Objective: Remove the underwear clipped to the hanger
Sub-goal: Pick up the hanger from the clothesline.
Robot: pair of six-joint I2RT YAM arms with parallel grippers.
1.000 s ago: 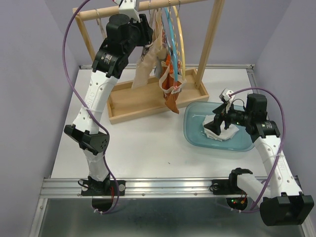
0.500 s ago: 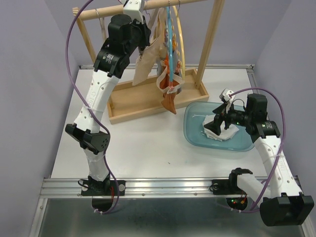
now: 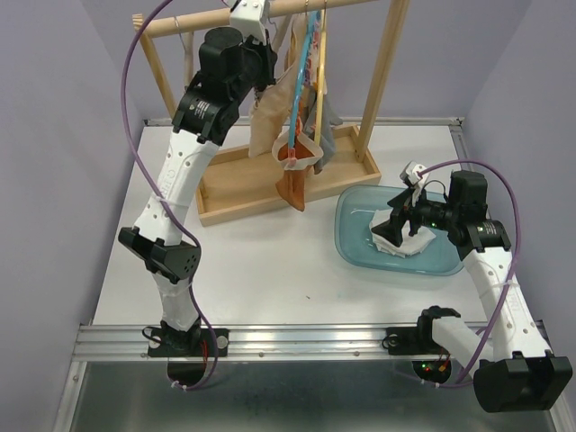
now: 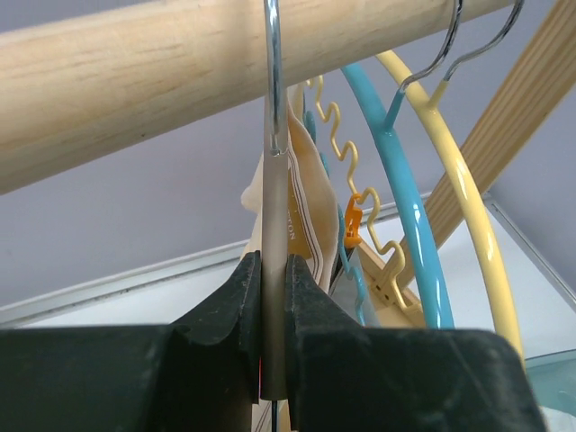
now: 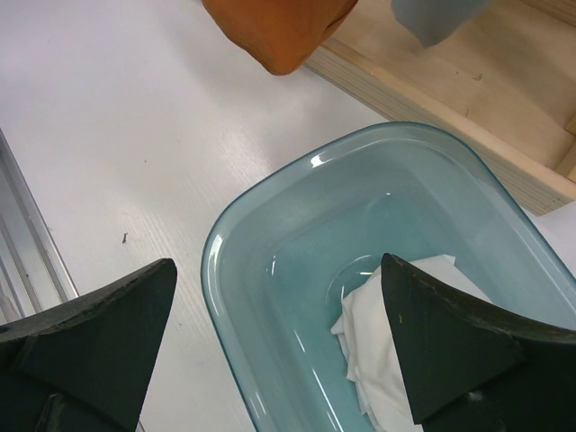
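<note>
left gripper [image 4: 273, 279] high up at wooden rail [image 4: 135, 90], fingers [image 4: 225, 306] squeezed nearly together, pinching beige hanger neck just below its metal hook [image 4: 273, 90] btwn them. hook looped over top of rail. right behind the fingers: beige piece [image 4: 301, 207] of the underwear, hanging flat vs the hanger neck. further back, blue hanger [image 4: 405, 207] and yellow hanger [image 4: 468, 216], both hooked on same rail. small orange clip [image 4: 351, 220] on a wavy yellow strip.

from top cam: beige piece draped below left gripper, above wooden rack base [image 3: 243, 184]. orange-brown piece [image 3: 294, 184] w/ pale waistband dangling lowest, by the blue hanger, tip over front edge of base. grey piece [image 3: 328, 135] just beside it on the r side, partly hidden by the hangers. exact clip points not clear.

right gripper [image 5: 279, 265] spread as wide as poss, nothing held, hovering low over blue tub [image 5: 216, 261] on white table [image 5: 117, 135]. white piece [image 5: 387, 351] crumpled in tub bottom, by the r finger [image 5: 450, 351]; touching or not, can't tell. tub just r of rack base, near but apart.
</note>
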